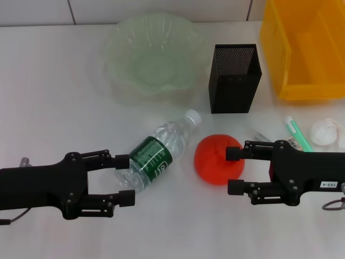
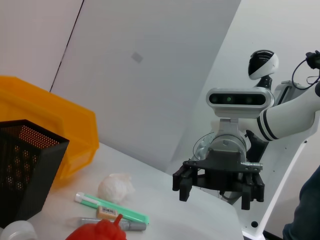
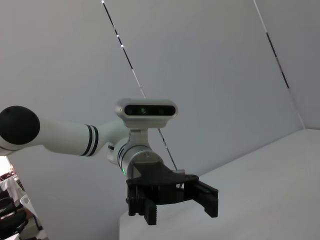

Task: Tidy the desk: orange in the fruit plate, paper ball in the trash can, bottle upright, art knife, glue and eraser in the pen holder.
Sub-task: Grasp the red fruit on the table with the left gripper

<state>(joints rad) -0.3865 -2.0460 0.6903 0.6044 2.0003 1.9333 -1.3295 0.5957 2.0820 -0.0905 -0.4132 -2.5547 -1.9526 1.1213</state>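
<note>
A clear bottle (image 1: 157, 155) with a green label lies on its side at the middle of the table. My left gripper (image 1: 125, 179) is open, its jaws well above the bottle's base. A red-orange orange (image 1: 215, 159) lies right of the bottle; it also shows in the left wrist view (image 2: 97, 231). My right gripper (image 1: 235, 171) is open, its jaws well above the orange's right side. A green glue stick (image 1: 297, 134), a small eraser (image 2: 106, 211), a silver art knife (image 2: 117, 224) and a white paper ball (image 1: 325, 132) lie at the right.
A green glass fruit plate (image 1: 124, 81) stands at the back. A black mesh pen holder (image 1: 234, 81) stands right of it. A yellow bin (image 1: 302, 89) is at the back right corner. The left wrist view shows the right gripper (image 2: 218, 189) facing it.
</note>
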